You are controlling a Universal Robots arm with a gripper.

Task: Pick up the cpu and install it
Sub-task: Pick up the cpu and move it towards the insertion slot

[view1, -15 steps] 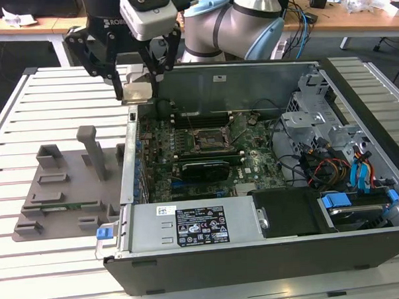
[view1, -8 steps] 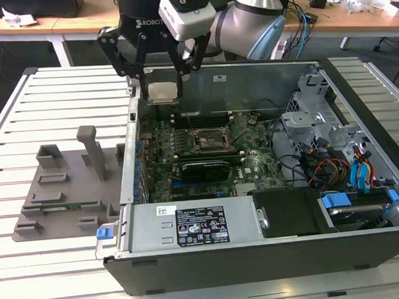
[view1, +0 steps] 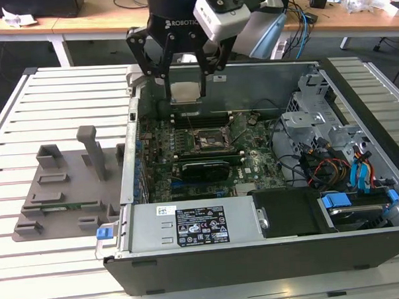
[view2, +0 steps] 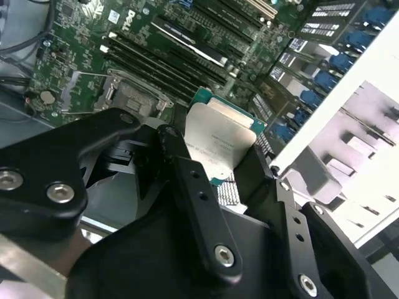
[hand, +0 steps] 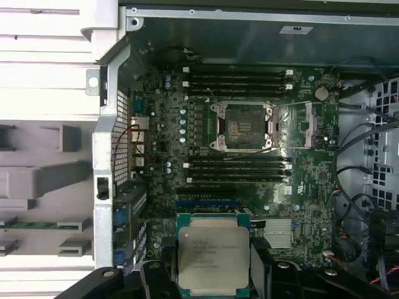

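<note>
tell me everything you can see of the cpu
The cpu is a small flat square chip with a silver-grey metal top, faint print and a thin greenish edge. The tool grips two opposite sides, holding it in the air above the motherboard, apart from the open socket.

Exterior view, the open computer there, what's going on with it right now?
The robot's tool is shut on the cpu, gripping it by its edges above the open computer case. The chip hangs over the motherboard, apart from the socket and not yet lowered into it. The socket has no chip in it.
</note>
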